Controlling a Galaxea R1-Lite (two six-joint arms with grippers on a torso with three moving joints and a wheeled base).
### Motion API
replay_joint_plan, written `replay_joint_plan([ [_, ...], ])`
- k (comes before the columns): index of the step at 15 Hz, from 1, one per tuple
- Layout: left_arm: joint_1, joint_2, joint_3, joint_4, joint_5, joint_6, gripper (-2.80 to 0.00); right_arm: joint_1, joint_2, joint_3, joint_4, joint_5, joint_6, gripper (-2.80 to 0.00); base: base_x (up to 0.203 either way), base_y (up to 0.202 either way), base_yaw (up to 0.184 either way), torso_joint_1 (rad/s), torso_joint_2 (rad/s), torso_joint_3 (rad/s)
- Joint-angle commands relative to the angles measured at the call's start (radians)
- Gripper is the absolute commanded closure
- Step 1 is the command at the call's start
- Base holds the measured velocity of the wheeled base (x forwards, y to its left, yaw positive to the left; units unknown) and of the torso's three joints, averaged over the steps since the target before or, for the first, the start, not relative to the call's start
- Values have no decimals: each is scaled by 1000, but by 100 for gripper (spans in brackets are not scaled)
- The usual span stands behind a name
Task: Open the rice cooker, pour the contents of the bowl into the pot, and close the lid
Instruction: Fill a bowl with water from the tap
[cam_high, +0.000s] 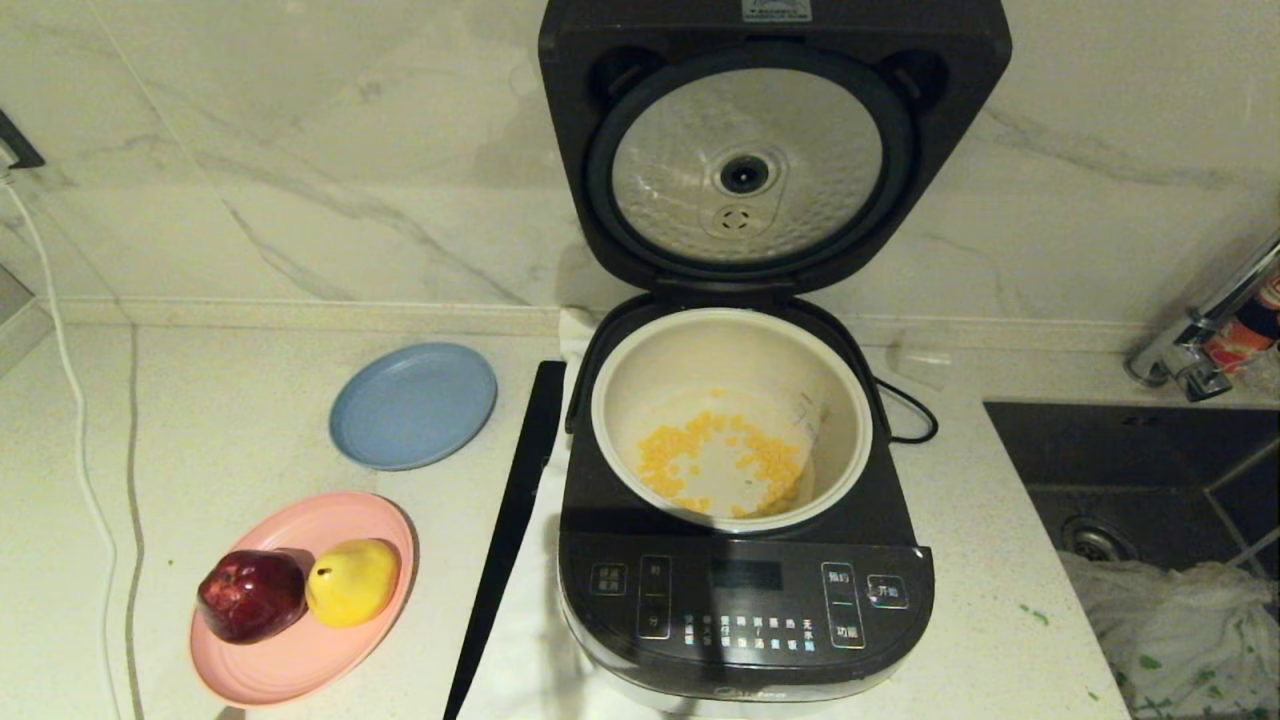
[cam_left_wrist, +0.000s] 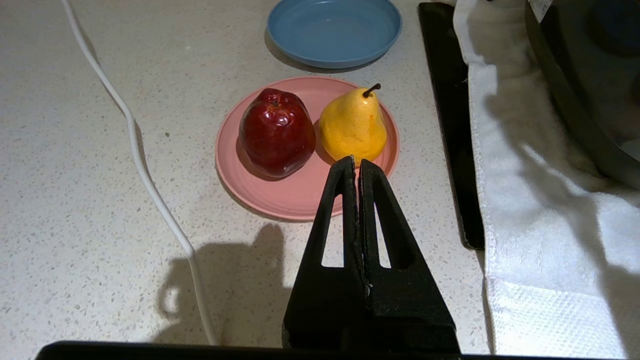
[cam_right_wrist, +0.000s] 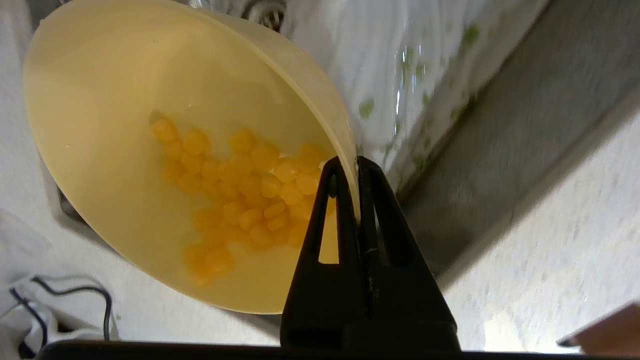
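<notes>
Lid (cam_high: 745, 170) up, pot (cam_high: 640, 350) exposed — some kernels already in it. Right end effector (cam_right_wrist: 358, 165) clamped on bowl (cam_right_wrist: 100, 125) rim, contents (cam_right_wrist: 240, 190) inside, over sink side — cooker lies toward robot's left. Left end effector (cam_left_wrist: 357, 165) pressed together, parked above tabletop (cam_left_wrist: 75, 175) near pink plate (cam_left_wrist: 295, 195).

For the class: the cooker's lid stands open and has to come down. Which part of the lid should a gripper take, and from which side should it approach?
Take the lid at its free top edge, farthest from the hinge by the pot, probably coming from above and in front. It stands nearly upright, its silver underside facing forward, so that edge should give the most leverage. The left gripper is shut and empty; the right gripper holds the bowl.
</notes>
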Motion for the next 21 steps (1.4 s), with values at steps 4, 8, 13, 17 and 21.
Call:
replay_joint_plan([
  [4,0,0,8,0,0,0,0,22,52,-106,5,2,0,0,0,0,0,0,0,0],
  [8,0,0,8,0,1,0,0,49,63,-123,-23,2,0,0,0,0,0,0,0,0],
  [13,0,0,8,0,1,0,0,75,89,-126,-112,-3,31,0,0,0,0,0,0,0],
  [17,0,0,8,0,0,0,0,94,119,-126,-162,-4,68,0,0,0,0,0,0,0],
  [21,0,0,8,0,1,0,0,96,119,-119,-153,-3,74,0,0,0,0,0,0,0],
])
